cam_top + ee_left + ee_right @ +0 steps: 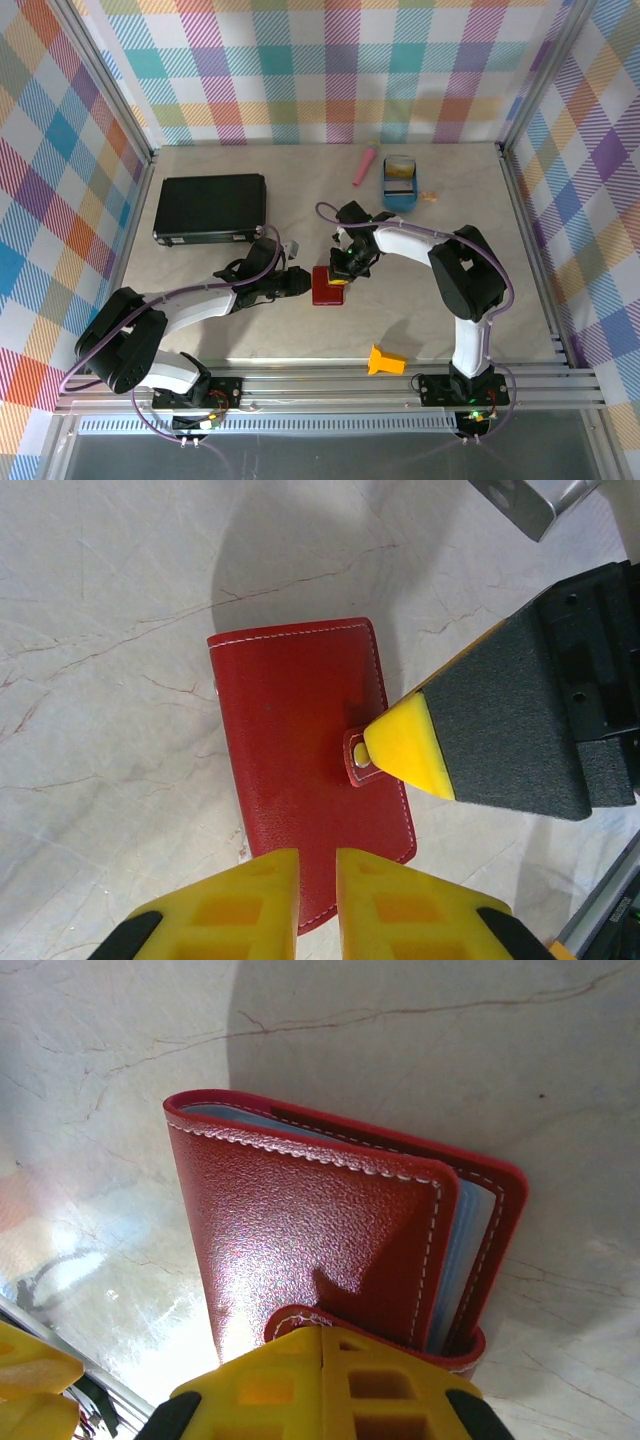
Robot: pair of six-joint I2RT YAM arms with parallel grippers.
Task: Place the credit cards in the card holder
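Observation:
The dark-red card holder point(326, 286) lies folded shut on the table, mid-front. In the left wrist view the card holder point(300, 750) has its tab point(358, 763) snapped over the cover. My right gripper point(343, 275) is shut, and its yellow tip point(405, 750) presses on that tab. In the right wrist view the right gripper point(320, 1332) rests on the tab edge, and grey-blue pockets point(465, 1250) show at the card holder's point(310, 1230) open side. My left gripper point(317, 865) hovers over the near edge, shut but for a slim gap, holding nothing. A gold-tan credit card point(400, 171) lies in the blue tray.
A blue oval tray point(402, 198) stands at the back right, with a pink pen point(364, 166) to its left. A large black flat case point(210, 208) lies at the back left. An orange-yellow piece point(385, 360) sits near the front rail.

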